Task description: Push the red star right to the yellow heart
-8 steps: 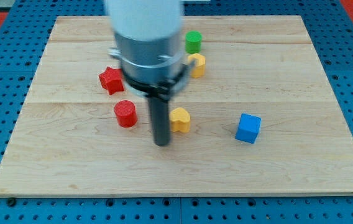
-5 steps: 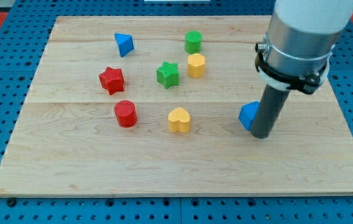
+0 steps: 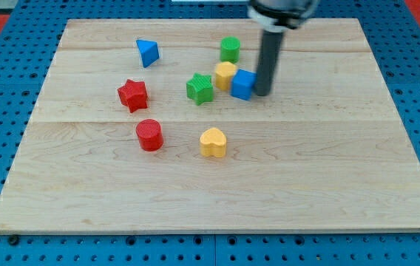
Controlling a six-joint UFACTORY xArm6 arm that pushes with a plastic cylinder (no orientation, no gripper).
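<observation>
A wooden desk [image 3: 328, 192] holds several small coloured blocks. The arm carries no pincer, so there is nothing to read as wide or narrow; it ends in a dark rod. My tip [image 3: 262, 94] sits near the view's top, touching the right side of a blue cube [image 3: 242, 84], which in turn presses against a yellow hexagon-like block [image 3: 225, 75].

The red star [image 3: 132, 95] lies towards the view's left, well apart from my tip and untouched. The yellow heart [image 3: 213, 142] sits lower and to the star's right, with a red cylinder [image 3: 149, 135] between them and slightly below the star.

Other blocks: a green star [image 3: 200, 88], a green cylinder [image 3: 230, 49], and a blue triangle [image 3: 147, 52].

Judging by this layout, my tip must travel to the star's left side before any rightward push, so the task looks barely begun.
</observation>
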